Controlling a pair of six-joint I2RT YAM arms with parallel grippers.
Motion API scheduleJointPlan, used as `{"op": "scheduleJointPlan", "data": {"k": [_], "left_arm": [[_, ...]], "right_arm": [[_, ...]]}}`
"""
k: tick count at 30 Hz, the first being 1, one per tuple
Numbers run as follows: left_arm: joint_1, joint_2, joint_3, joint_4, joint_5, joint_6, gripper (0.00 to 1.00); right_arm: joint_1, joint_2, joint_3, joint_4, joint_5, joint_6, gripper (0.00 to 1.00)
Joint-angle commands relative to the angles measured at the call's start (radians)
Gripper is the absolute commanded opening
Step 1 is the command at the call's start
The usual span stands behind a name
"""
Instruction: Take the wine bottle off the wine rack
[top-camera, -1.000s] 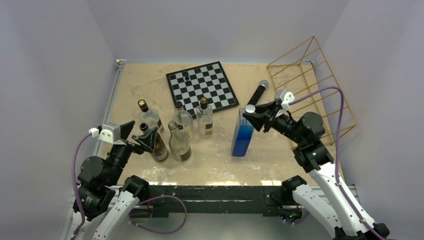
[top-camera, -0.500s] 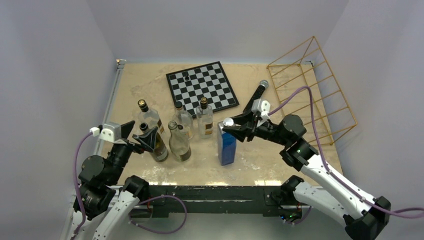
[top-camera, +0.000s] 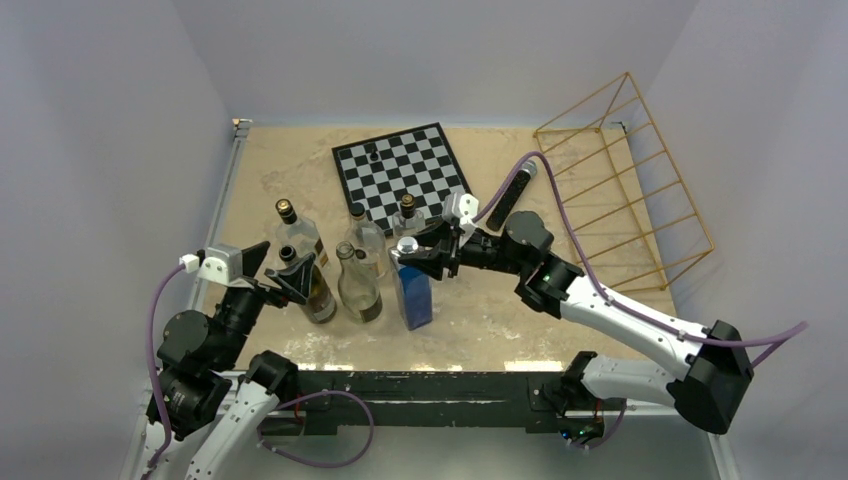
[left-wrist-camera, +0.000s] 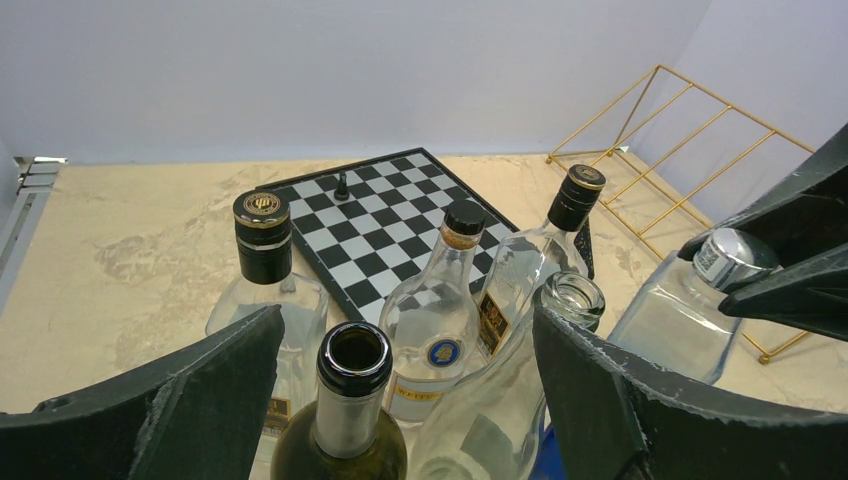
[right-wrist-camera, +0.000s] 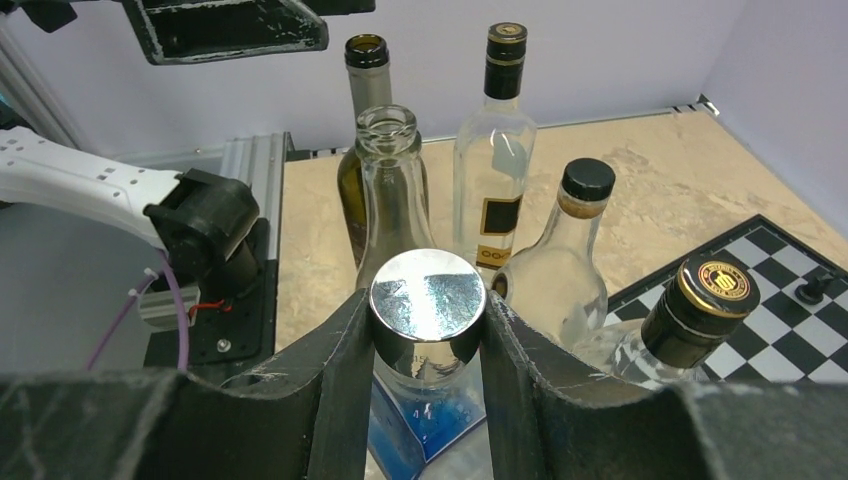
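A blue wine bottle (top-camera: 413, 295) with a square body and a shiny silver cap stands upright near the middle of the counter (top-camera: 290, 160), its long axis vertical. It is already off the wine rack (top-camera: 669, 158), an open gold wire frame leaning at the far right corner, well apart from the bottle and with nothing seen resting on it.

The right fingers (top-camera: 410, 250) are clamped on either side of the silver cap, reaching in from the bottle's right. Seen from the right wrist, one dark finger presses each side of the cap. Whether the base touches the counter cannot be told.

Just to the bottle's left is a group of five other bottles (top-camera: 340, 262), clear and dark, very close to it. A chessboard (top-camera: 404, 172) lies beyond, and a dark tube (top-camera: 510, 195) lies on its side between the chessboard and the rack.

The left fingers (top-camera: 272, 272) are spread wide and hold nothing, hovering over the group's near left side. The right arm is plainly the nearer one; what likely remains is setting the bottle down without knocking its neighbours, then letting go.
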Motion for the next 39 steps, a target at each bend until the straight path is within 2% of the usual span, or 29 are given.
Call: {"op": "scheduleJointPlan", "data": {"k": [1, 13, 15, 19, 25, 36, 39], "left_arm": [[0.001, 0.001, 0.0, 0.028, -0.007, 0.012, 0.98], [0.001, -0.006, -0.001, 0.031, -0.004, 0.012, 0.98], [0.001, -0.007, -0.001, 0.03, -0.004, 0.013, 0.98], [0.001, -0.008, -0.001, 0.03, -0.006, 0.013, 0.98], [0.001, -0.011, -0.001, 0.028, -0.007, 0.013, 0.98], [0.001, -0.013, 0.0, 0.028, -0.01, 0.012, 0.98], [0.001, -0.014, 0.0, 0.028, -0.01, 0.012, 0.98]], "right_arm": [[0.005, -0.002, 0.121, 0.25, 0.033, -0.028, 0.0], [0.006, 0.008, 0.102, 0.237, 0.07, -0.06, 0.0], [0.006, 0.005, 0.102, 0.237, 0.085, -0.047, 0.1], [0.006, 0.001, 0.088, 0.254, 0.1, -0.043, 0.22], [0.006, 0.004, 0.063, 0.28, 0.131, 0.001, 0.3], [0.006, 0.011, 0.034, 0.284, 0.146, 0.044, 0.33], [0.006, 0.008, 0.027, 0.278, 0.15, 0.043, 0.4]]}}
